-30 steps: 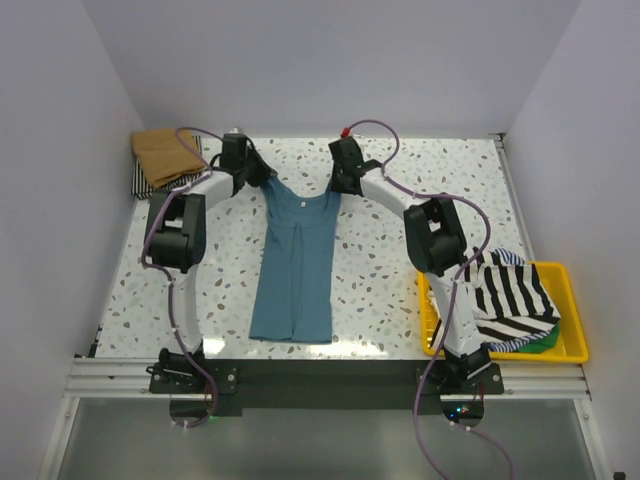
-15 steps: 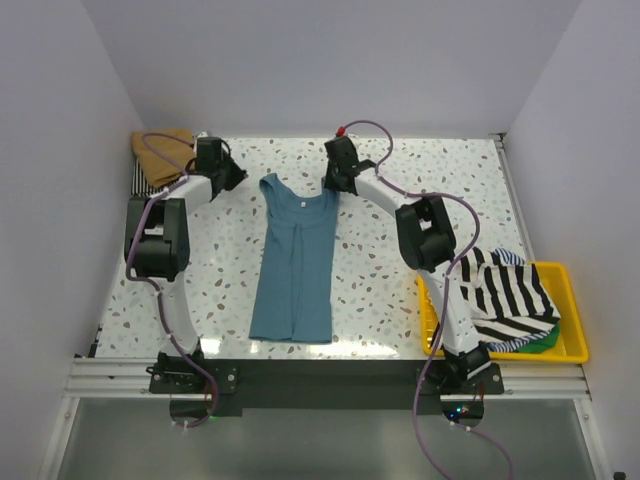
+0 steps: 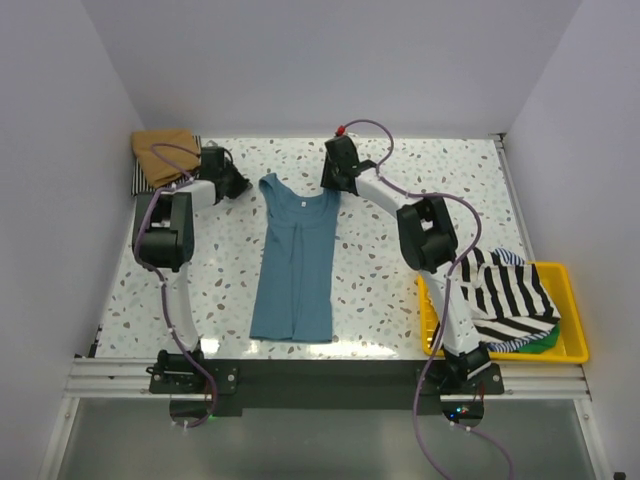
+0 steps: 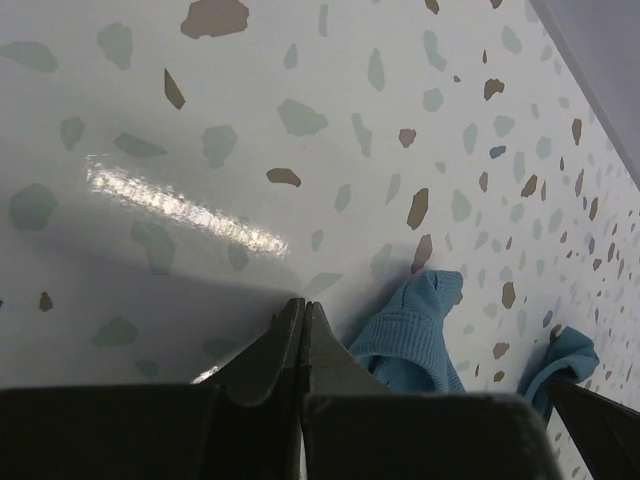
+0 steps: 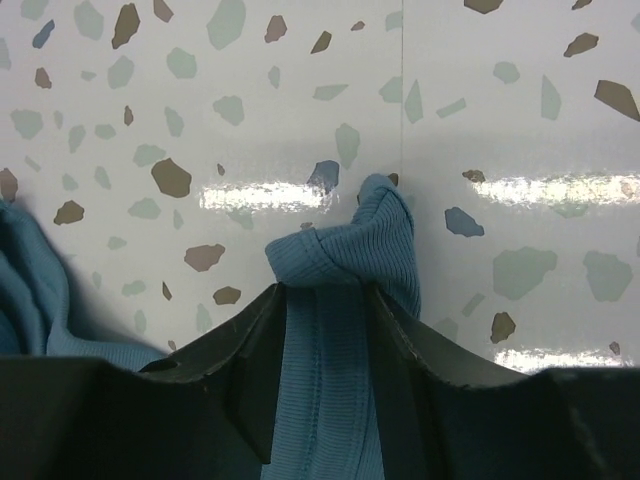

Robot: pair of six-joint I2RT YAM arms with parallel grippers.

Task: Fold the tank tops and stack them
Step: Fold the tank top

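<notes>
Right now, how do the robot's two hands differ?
The left hand has its fingers pressed together and empty; the right hand has its fingers apart with a strap of the blue top between them. The left hand sits beside the other strap; the right hand straddles its strap, though whether it pinches is unclear. Both hang low at the top's shoulder end.

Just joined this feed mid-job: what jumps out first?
A teal tank top lies flat lengthwise mid-table, one far strap between the right gripper's parted fingers. The left gripper is shut on nothing beside the other strap. Striped tops heap in the yellow tray, near right.
</notes>
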